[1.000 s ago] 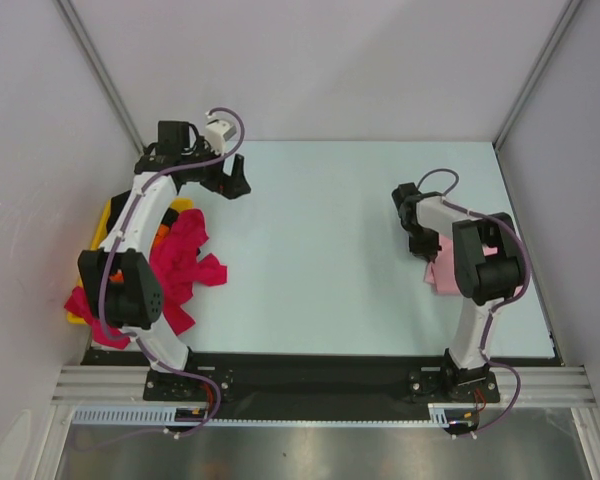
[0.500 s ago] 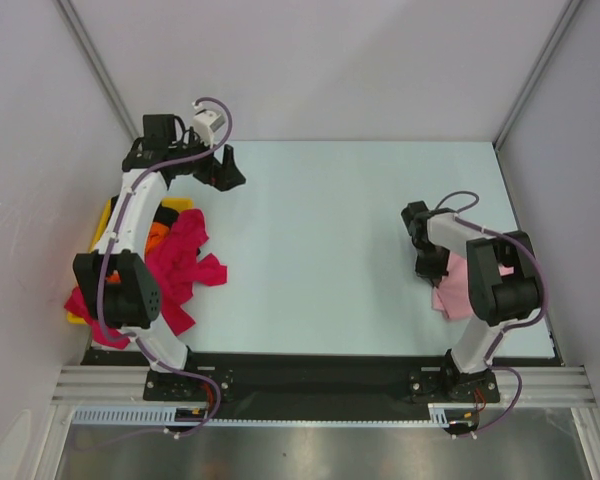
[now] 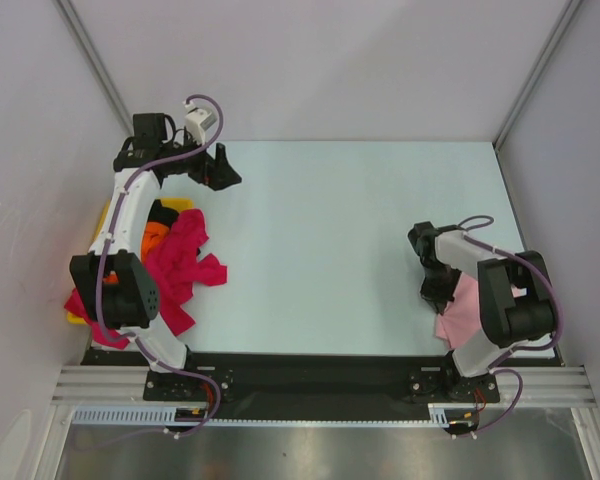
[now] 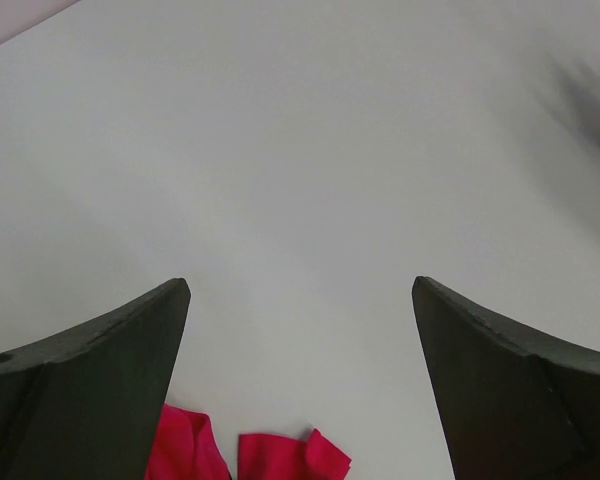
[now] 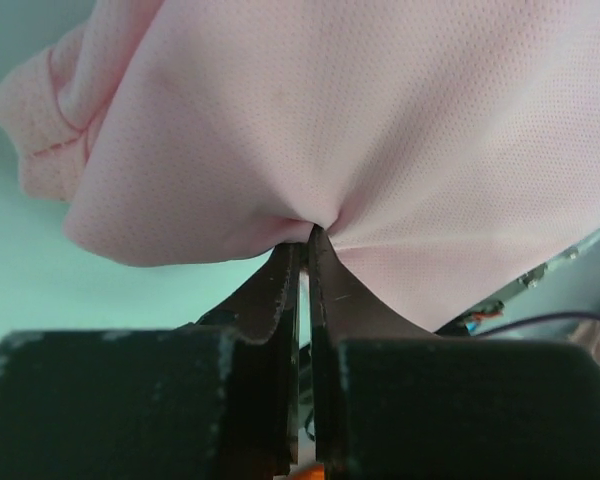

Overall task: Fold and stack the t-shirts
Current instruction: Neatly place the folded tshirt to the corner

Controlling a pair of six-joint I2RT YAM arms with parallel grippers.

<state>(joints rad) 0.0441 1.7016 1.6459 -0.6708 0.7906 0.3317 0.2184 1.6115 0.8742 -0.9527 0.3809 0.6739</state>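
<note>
So, right gripper (image 5: 305, 240) pinches the pink shirt (image 5: 380, 120) at 4 o'clock.
Pull low and slow so it lies flat; left gripper (image 4: 300, 283) is spread wide.

The pale green tabletop (image 3: 330, 230) carries a light pink t-shirt (image 3: 463, 312) near its near right corner. At its left edge, a magenta-red t-shirt (image 3: 185, 262) spills off a yellow tray (image 3: 183, 203).
</note>
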